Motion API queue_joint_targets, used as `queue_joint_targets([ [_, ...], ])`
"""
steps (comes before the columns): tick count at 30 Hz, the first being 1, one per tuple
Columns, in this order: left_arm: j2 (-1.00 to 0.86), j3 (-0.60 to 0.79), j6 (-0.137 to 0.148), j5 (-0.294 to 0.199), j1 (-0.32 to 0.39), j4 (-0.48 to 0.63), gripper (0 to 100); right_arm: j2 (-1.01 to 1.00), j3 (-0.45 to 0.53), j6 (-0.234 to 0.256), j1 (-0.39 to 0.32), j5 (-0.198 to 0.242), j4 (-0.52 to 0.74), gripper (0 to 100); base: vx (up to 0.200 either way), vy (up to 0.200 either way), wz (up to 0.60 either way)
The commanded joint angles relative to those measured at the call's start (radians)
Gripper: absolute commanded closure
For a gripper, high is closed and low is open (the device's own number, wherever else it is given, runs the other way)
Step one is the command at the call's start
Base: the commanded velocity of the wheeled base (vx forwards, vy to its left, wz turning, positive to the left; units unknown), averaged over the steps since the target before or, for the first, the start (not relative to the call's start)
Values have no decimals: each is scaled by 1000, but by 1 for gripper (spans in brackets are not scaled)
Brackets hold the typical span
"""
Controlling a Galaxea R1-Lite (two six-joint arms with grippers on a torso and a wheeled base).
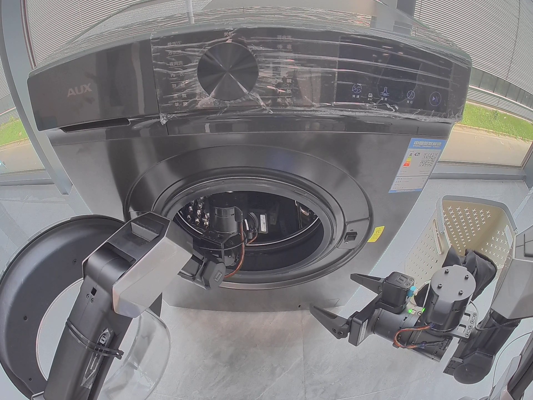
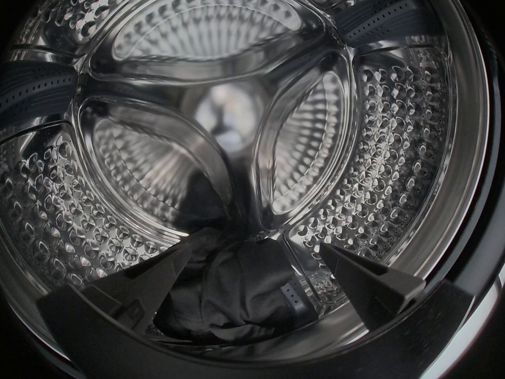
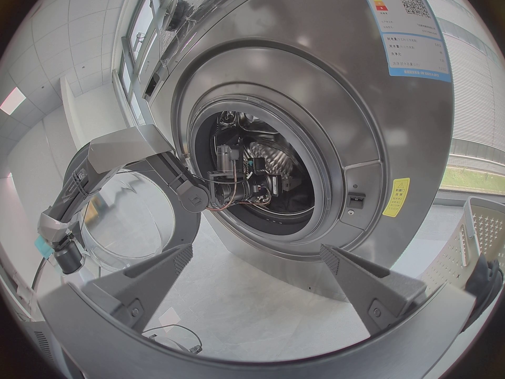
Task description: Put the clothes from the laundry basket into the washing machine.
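Nearest us, the right gripper (image 1: 332, 293) hangs above the pale grey stone-tile floor (image 1: 250, 351), its two matte black, wedge-shaped fingers (image 3: 368, 285) spread wide and holding nothing. Just behind it we see the laundry basket (image 1: 477, 223), white perforated plastic, with dark crumpled clothes (image 1: 482, 263) bunched at its near rim. On the opposite side the round door (image 1: 33, 273) stands swung fully open, a dark ring around a clear domed window (image 1: 139, 340). Beyond, the washing machine (image 1: 266, 151) presents a smooth dark-grey metal front, a round dial (image 1: 227, 71) and a control panel (image 1: 388, 79) under wrinkled film (image 1: 177, 106). The left gripper (image 2: 255, 246) sits inside the porthole, its jaws equally wide apart and empty. Farther in, we find the drum (image 2: 410, 148) of polished steel, dimpled and perforated, with three raised lobes at its back. A dark, soft, folded garment (image 2: 236, 290) lies at the drum's bottom, below and between the left fingertips, gripped by neither.
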Motion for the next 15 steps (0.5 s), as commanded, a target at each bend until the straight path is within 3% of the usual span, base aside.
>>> queue_joint_targets([
  [1,-35,56,1,-1,-17,-2,0,-2,0,0,0,0,-1,0,0,0,0],
  [7,-124,206,1,-1,-66,-36,0,-2,0,0,0,0,-1,0,0,0,0],
  [15,-310,582,3,-4,-170,-137,0,-4,6,0,-1,0,-1,0,0,0,0],
])
